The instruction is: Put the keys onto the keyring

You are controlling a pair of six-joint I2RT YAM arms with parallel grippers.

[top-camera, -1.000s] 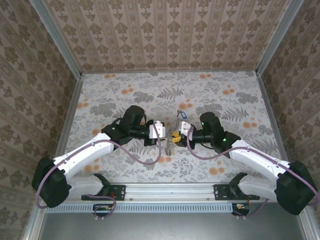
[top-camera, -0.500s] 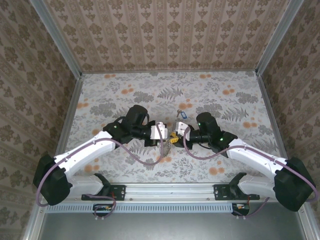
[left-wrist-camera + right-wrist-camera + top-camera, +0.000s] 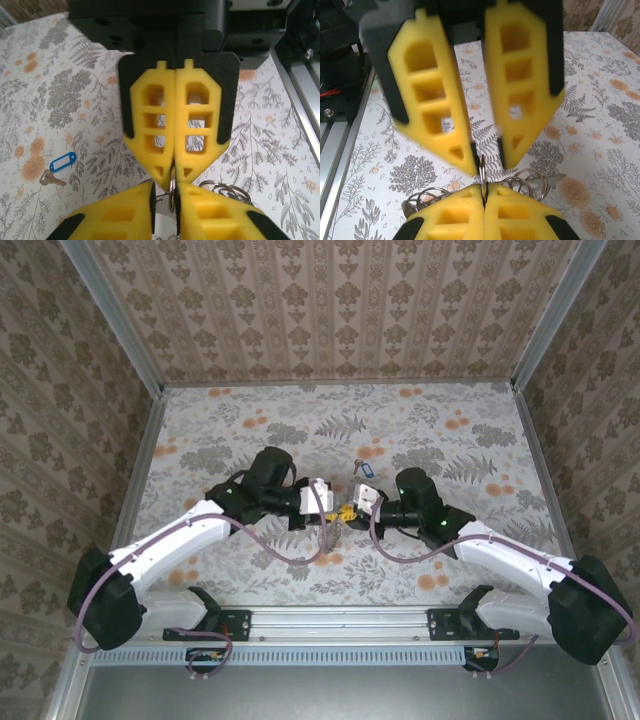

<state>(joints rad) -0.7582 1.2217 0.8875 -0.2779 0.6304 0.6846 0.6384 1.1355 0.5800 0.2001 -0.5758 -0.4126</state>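
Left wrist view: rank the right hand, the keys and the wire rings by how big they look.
1. right hand: by far the largest, but it sits close to the camera.
2-3. wire rings and keys: these look about alike. The rings are partly hidden, so I will not rank them.

The keyring (image 3: 482, 173) is a thin grey-brown metal hoop, seen edge-on. It stands upright, off the table, and its lower part is pinched between the closed fingers of the right gripper (image 3: 483, 192). The keys (image 3: 59, 166) are a single small dark metal key joined to a bright blue oval tag. They lie flat on the table near the right gripper, on its far side, untouched and not on the keyring.
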